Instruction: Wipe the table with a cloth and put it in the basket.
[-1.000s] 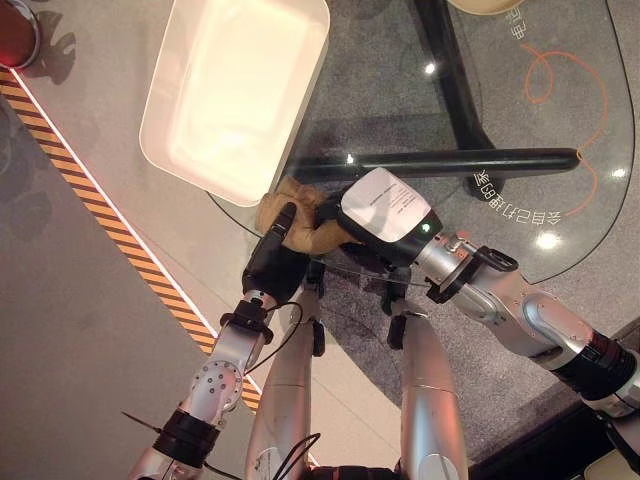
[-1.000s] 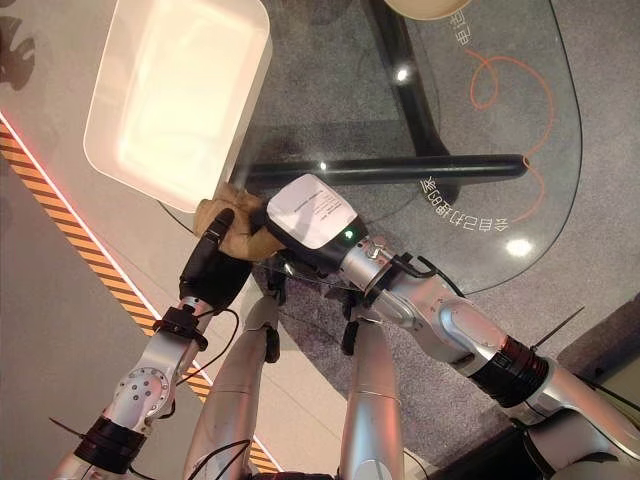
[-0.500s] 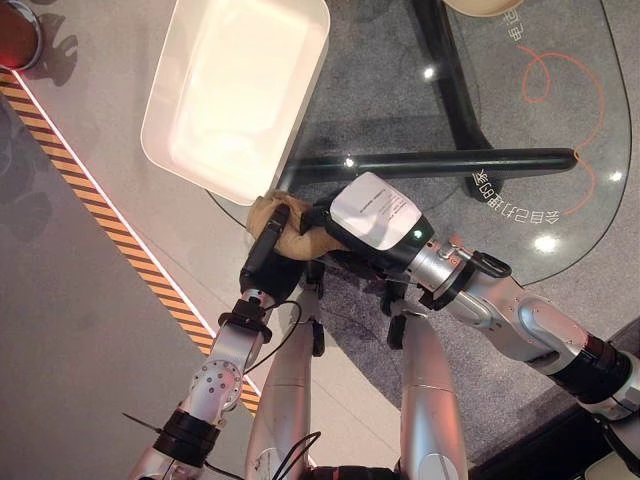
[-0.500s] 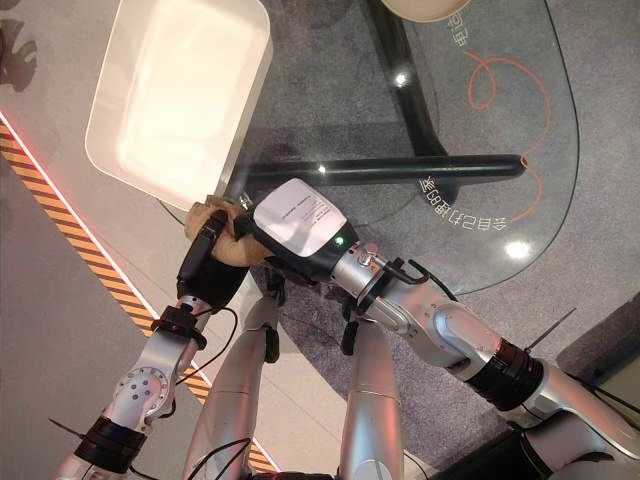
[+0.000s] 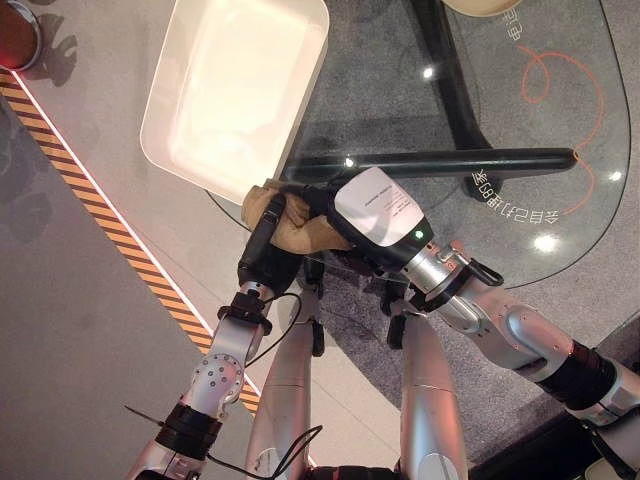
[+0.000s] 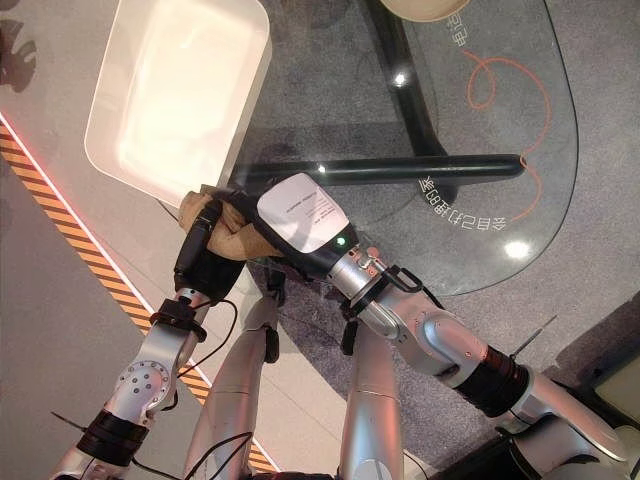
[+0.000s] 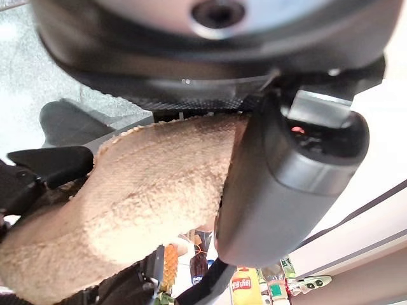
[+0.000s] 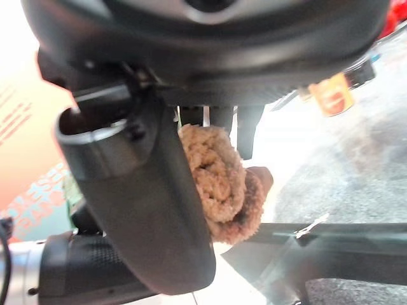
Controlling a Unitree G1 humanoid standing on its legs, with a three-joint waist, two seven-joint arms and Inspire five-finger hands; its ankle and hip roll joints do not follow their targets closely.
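Both hands are at the tan cloth (image 5: 300, 218) at the near-left edge of the glass table (image 5: 560, 160) — the left hand (image 5: 265, 262) curling round it from below, the right hand (image 5: 345, 215) opening to let go of it. Over the past second the bundle has been edging toward the white basket (image 5: 175, 120) resting on the table's left edge, and the cloth is now just beside the basket's near rim. By that reading, wiping is ending and the drop — not yet made — is coming next.

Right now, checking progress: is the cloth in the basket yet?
No. The tan cloth is bunched between both hands at the glass table's edge, just short of the white basket.
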